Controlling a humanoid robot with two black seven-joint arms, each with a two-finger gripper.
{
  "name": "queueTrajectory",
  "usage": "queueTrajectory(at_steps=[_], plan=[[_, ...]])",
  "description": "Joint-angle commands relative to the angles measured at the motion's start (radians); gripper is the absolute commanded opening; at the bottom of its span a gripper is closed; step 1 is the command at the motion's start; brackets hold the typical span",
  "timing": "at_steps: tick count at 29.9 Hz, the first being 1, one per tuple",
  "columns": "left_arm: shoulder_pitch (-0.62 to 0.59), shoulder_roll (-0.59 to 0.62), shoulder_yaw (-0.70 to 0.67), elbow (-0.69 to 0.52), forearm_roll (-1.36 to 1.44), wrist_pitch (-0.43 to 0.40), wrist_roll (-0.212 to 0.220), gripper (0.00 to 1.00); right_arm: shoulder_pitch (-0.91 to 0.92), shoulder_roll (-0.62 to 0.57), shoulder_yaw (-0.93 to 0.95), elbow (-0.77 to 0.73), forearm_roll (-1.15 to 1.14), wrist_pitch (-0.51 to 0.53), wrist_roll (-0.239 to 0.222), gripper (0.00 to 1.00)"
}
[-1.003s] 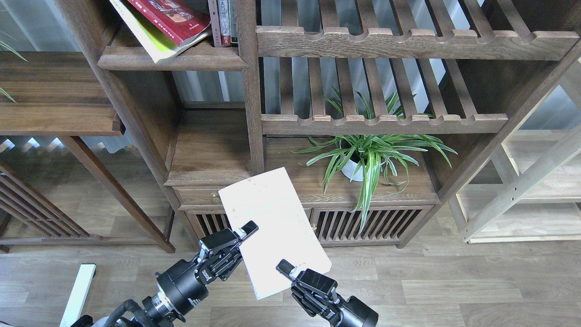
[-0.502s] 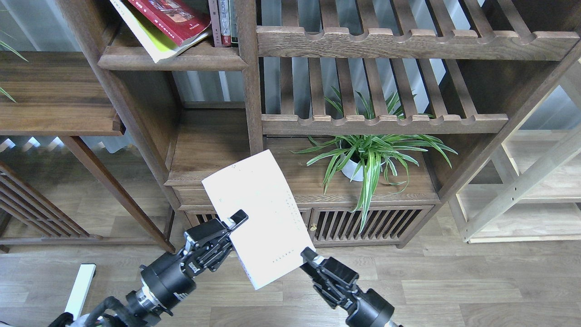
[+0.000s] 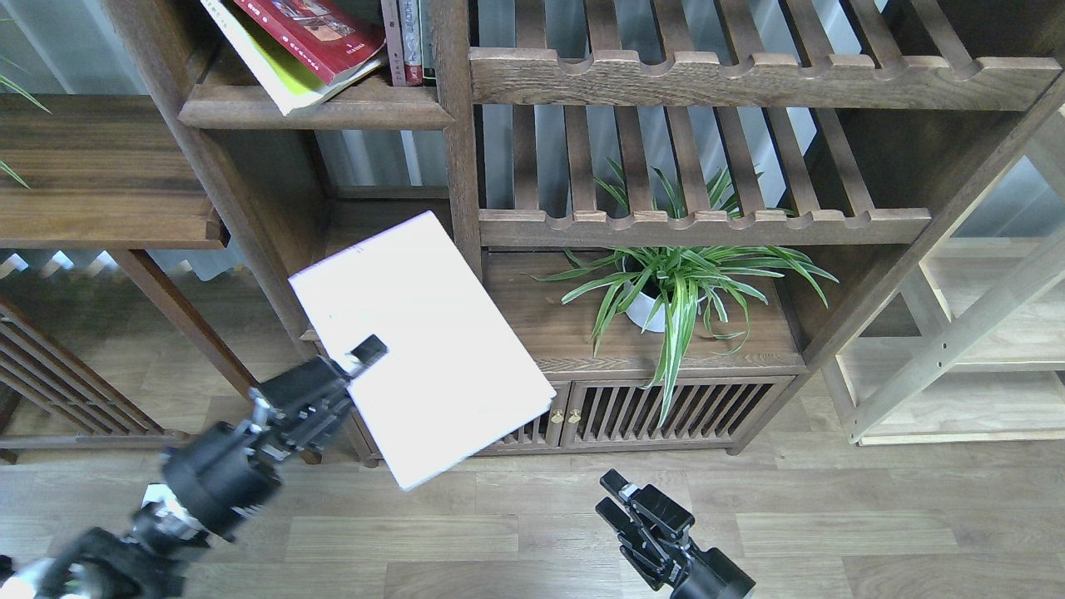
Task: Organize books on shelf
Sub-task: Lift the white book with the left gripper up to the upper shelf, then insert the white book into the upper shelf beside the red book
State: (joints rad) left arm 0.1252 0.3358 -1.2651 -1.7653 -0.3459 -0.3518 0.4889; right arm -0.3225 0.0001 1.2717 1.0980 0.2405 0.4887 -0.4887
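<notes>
Lavender-white book in left gripper, well apart from right gripper.

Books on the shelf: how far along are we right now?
Two look placed: the red book lies on the yellow-green book, both leaning on the shelf beside upright spines. In hand: the left end effector grips the pale lavender-white book by its left edge, below that shelf. The right end effector is clear of it. Left: shelving this book.
</notes>
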Motion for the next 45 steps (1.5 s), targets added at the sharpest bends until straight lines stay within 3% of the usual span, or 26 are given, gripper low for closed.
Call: queueTrajectory(at_steps=[1, 7, 15, 25, 33, 39, 45], plan=[[0.001, 0.054, -0.075, -0.009, -0.001, -0.009, 0.000, 0.09, 0.022, 0.000, 0.008, -0.039, 0.000, 0.000, 0.000, 0.63], [-0.062, 0.072, -0.180, -0.009, -0.002, 0.031, 0.000, 0.09, 0.042, 0.000, 0.020, -0.096, 0.000, 0.000, 0.000, 0.64], [-0.344, 0.092, -0.258, -0.009, 0.001, 0.292, 0.000, 0.09, 0.048, 0.000, 0.015, -0.104, 0.000, 0.000, 0.000, 0.64], [-0.570, 0.159, -0.244, -0.009, 0.024, 0.439, 0.000, 0.09, 0.049, 0.000, 0.020, -0.104, 0.019, 0.000, 0.000, 0.64], [-0.759, 0.203, -0.241, -0.002, 0.028, 0.612, 0.000, 0.09, 0.051, -0.011, 0.023, -0.102, 0.046, 0.000, 0.000, 0.64], [-0.797, 0.210, -0.254, 0.050, 0.102, 0.645, 0.000, 0.09, 0.049, -0.026, 0.023, -0.098, 0.065, 0.000, 0.000, 0.64], [-0.799, 0.195, -0.272, 0.058, 0.191, 0.764, 0.000, 0.09, 0.062, -0.029, 0.020, -0.096, 0.083, 0.000, 0.000, 0.64]])
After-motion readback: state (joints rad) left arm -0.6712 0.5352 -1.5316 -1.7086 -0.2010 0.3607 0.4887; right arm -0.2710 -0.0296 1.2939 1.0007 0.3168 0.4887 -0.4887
